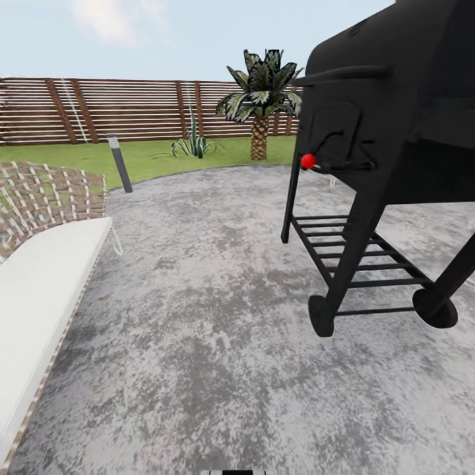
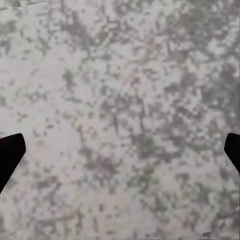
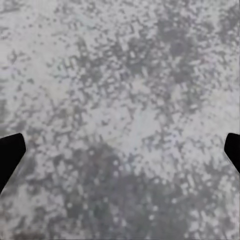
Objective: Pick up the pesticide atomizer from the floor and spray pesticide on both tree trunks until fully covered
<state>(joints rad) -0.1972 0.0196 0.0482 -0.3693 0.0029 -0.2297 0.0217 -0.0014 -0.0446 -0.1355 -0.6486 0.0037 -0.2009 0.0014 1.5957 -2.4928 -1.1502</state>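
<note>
Stretching across the far side of the head view, the garden's green lawn lies beyond the edge of a mottled grey paved patio and is backed by a brown horizontal-slat wooden fence. On that grass stand a short palm with a scaly orange-brown trunk and a low spiky plant just beside it, both close to the fence; a thin grey lamp post rises at the patio's edge. A black wheeled barbecue grill with a red knob fills the right side, standing on the paving, and a white cushioned lounger with a woven brown-and-white back sits at the left. Both wrist views look straight down at the speckled grey paving. In the left wrist view the left gripper shows only as two dark fingertips at opposite edges, spread wide apart with nothing between them. The right gripper shows the same way, its dark fingertips set far apart over bare paving, holding nothing.
</note>
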